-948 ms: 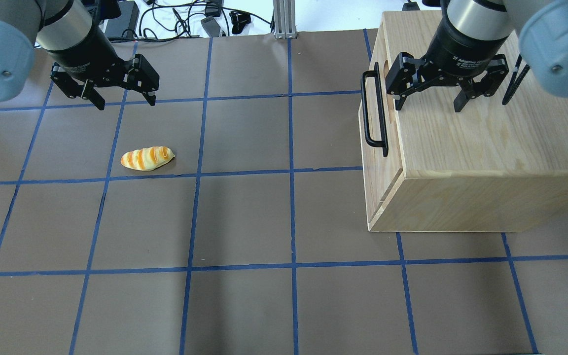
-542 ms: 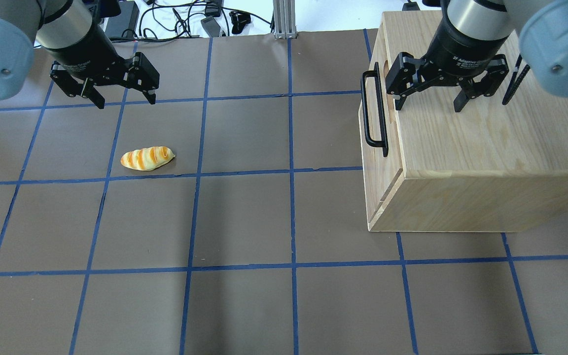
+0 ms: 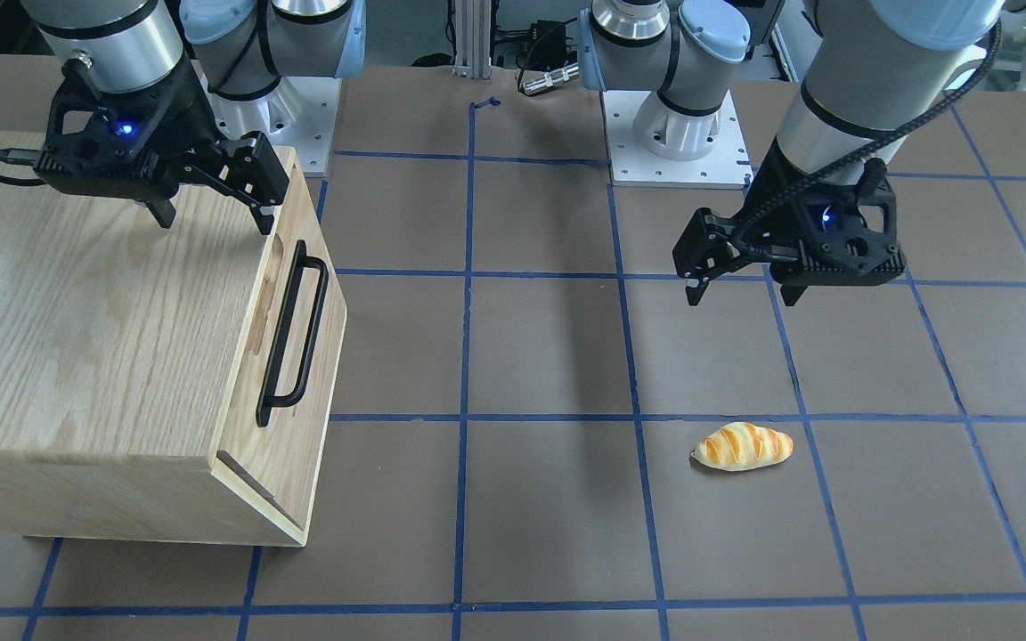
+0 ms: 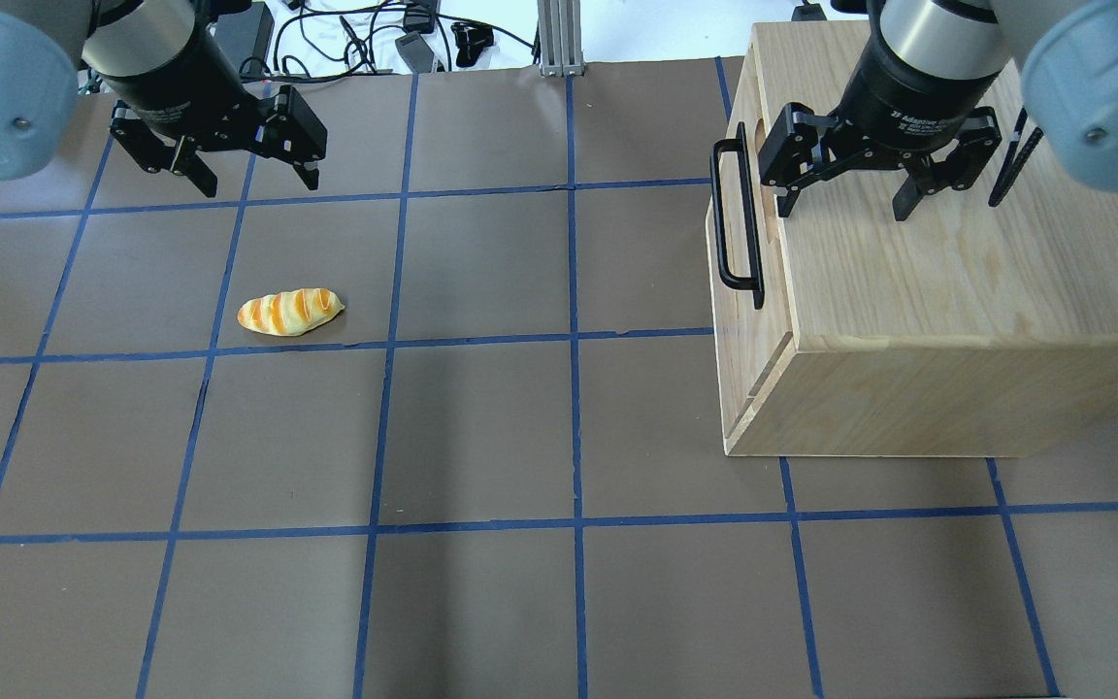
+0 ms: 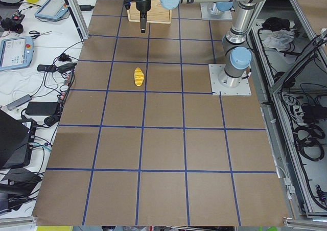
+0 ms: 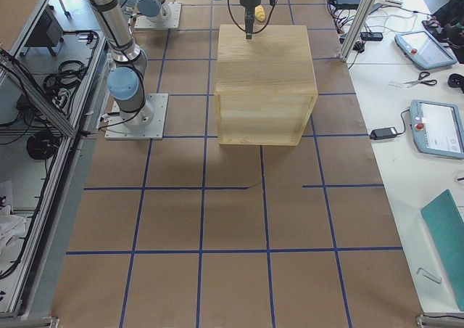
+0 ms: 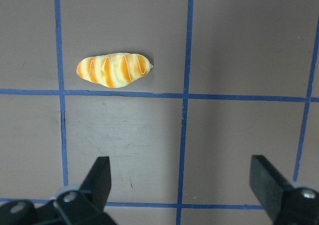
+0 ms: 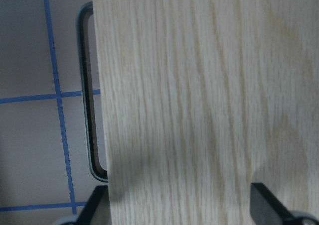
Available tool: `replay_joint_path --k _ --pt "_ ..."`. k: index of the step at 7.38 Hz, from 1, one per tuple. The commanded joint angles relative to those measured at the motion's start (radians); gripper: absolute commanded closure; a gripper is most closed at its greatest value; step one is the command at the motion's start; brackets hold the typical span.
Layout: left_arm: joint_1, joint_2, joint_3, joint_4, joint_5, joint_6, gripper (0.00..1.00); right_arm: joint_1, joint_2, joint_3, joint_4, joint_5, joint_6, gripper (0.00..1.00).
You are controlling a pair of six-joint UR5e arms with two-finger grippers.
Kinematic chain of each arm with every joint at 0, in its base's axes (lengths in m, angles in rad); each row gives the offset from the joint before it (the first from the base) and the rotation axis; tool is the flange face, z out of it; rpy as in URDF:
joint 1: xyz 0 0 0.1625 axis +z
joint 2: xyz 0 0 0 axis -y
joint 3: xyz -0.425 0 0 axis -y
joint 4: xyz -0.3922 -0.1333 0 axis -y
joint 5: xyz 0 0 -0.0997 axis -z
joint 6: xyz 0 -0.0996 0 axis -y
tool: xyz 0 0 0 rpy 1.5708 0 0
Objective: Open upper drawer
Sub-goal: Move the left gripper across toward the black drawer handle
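Step in hand: approach; the long black metal bar handle (image 4: 719,214) is not yet grasped.
Upper drawer (image 4: 739,218): wide light-wood front at the top of the light-wood box cabinet (image 4: 957,282), facing the table's centre. It looks flush with the cabinet, so I judge it closed.
Right gripper (image 4: 845,206): jaws spread and empty, hovering over the cabinet top just behind the front edge, near the handle's far end.
Left gripper (image 4: 259,184): jaws spread and empty, above the brown paper table with its blue tape grid (image 4: 481,437), well apart from the cabinet.
Next move (judgement): carry the left gripper across to the cabinet's front, lower it to straddle the bar, clamp, then pull toward the table's centre.
Count: two grippers, one cabinet, one visible handle, one yellow-and-orange striped toy bread roll (image 4: 289,312).
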Motion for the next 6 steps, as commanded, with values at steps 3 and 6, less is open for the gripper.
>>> replay_joint_path --k 3,6 --pt "-0.147 -0.099 0.049 0.097 -0.148 -0.211 0.0 0.0 0.0 0.0 0.0 0.0 0.0 0.0" --pt "-0.289 -0.185 0.097 0.153 -0.218 -0.354 0.0 0.0 0.0 0.0 0.0 0.0 0.0 0.0"
